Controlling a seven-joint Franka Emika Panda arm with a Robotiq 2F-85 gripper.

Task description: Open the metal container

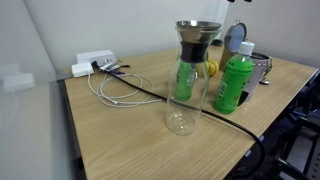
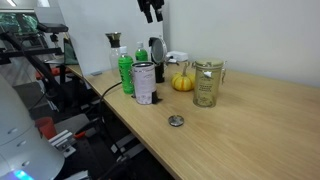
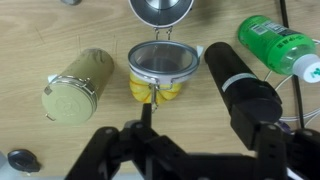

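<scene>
Metal container (image 2: 144, 84): stands on counter (image 2: 250, 130), well below end effector (image 2: 151, 14), green bottle (image 2: 125, 72) just beside it. End effector: hangs high, holding nothing (fingers spread wide).

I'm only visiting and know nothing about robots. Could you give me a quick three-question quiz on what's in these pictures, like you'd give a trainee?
1. True or false: the gripper is touching the metal container.
2. What colour is the plastic bottle? A red, B green, C blue.
3. Which stands taller in an exterior view, the glass carafe or the plastic bottle?

Key: 1 false, it hangs well above the container, apart from it. 2 B. 3 the glass carafe.
</scene>
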